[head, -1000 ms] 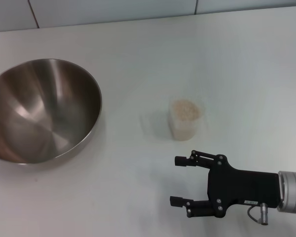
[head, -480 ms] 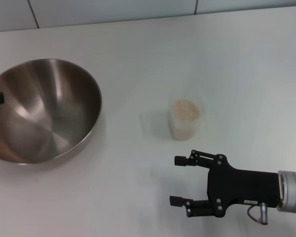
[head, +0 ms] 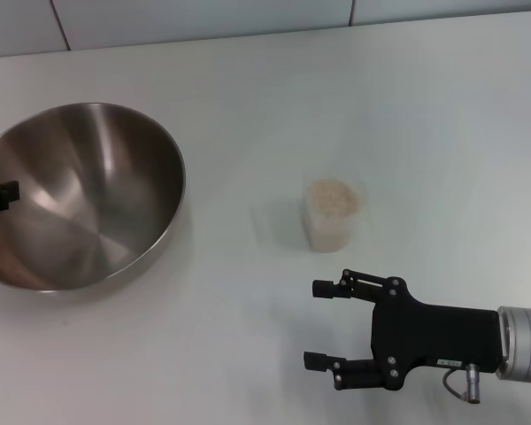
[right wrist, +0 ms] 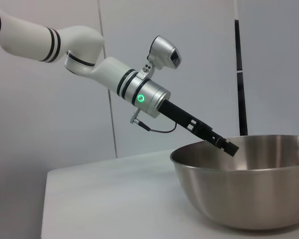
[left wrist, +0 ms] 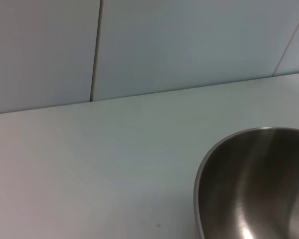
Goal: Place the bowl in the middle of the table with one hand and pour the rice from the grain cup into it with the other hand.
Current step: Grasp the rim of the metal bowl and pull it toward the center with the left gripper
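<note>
Stainless steel, brushed and shiny inside, forms the wide round bowl point(head: 75, 197) at the left of the head view, its thin rim curving down to a smooth base that rests on the table point(head: 248, 97). That tabletop is plain white, matte and smooth, filling nearly the whole frame, with a pale panelled wall along the top edge.

Right of centre stands the grain cup point(head: 334, 215), small, clear and colourless, slightly tapered with a rounded-square rim. Inside it the rice point(head: 333, 197) shows as a pale beige, grainy heap close to the brim. Cup and bowl stand well apart.

At the lower right of the head view the right gripper point(head: 323, 324) lies low over the table, black and boxy with small visible screws, on a silver wrist. Its two slim fingers are spread apart and hold nothing; the cup sits just beyond the upper fingertip, not touching it. A small pale label on the gripper body is too small to read.

At the far left edge of the head view only a black tip of the left gripper point(head: 0, 197) shows over the bowl's rim. In the right wrist view it reaches down over the bowl from a white and silver arm with a green ring light; whether its fingers are apart or together cannot be told.
</note>
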Controlling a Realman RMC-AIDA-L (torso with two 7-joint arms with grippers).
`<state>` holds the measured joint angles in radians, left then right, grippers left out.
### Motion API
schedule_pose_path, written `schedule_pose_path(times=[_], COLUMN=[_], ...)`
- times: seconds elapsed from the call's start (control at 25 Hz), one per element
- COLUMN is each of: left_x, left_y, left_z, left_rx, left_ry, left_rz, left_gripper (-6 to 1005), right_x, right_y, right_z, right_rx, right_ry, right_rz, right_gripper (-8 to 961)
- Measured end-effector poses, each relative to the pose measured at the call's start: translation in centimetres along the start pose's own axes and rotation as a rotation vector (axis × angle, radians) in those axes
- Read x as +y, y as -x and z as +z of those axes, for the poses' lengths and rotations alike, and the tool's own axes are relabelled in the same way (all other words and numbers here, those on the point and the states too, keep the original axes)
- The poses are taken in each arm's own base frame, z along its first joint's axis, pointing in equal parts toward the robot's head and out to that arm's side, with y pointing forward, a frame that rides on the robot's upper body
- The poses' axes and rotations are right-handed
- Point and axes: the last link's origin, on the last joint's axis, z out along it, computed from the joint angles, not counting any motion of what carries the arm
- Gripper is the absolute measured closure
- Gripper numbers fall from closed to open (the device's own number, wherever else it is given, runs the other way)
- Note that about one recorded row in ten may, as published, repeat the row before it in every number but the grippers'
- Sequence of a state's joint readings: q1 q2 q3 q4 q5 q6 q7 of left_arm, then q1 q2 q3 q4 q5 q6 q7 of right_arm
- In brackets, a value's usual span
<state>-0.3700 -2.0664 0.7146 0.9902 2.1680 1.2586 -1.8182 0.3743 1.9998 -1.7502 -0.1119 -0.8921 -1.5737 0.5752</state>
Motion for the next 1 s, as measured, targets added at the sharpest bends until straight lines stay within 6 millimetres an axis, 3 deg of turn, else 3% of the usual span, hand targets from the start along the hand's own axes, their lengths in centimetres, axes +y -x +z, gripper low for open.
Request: schedule_pose_path(times=[0.4, 0.52, 0.76, 1.0], left_x=[0.2, 0.2, 0.6, 0.4], left_y=[-0.7, -0.9, -1.6, -2.1], left_z=[0.1, 0.3, 0.9, 1.6], left_rx=[-0.005, -0.007, -0.012, -0.050], left_ry=[0.012, 0.016, 0.035, 0.051], left_rz=[-0.012, -0.007, -0.031, -0.079], left_gripper=[337, 560, 795, 906], right_x=[0.0, 0.1, 0.1, 0.1], right_y=[0.0, 0.0, -0.1, -0.1], right_z=[0.0, 0.0, 0.0, -0.1], right_rx=[0.001, 0.001, 0.005, 0.006], right_ry=[0.002, 0.002, 0.003, 0.003], right_rz=[0.001, 0.001, 0.004, 0.004], right_gripper=[170, 172, 176, 180])
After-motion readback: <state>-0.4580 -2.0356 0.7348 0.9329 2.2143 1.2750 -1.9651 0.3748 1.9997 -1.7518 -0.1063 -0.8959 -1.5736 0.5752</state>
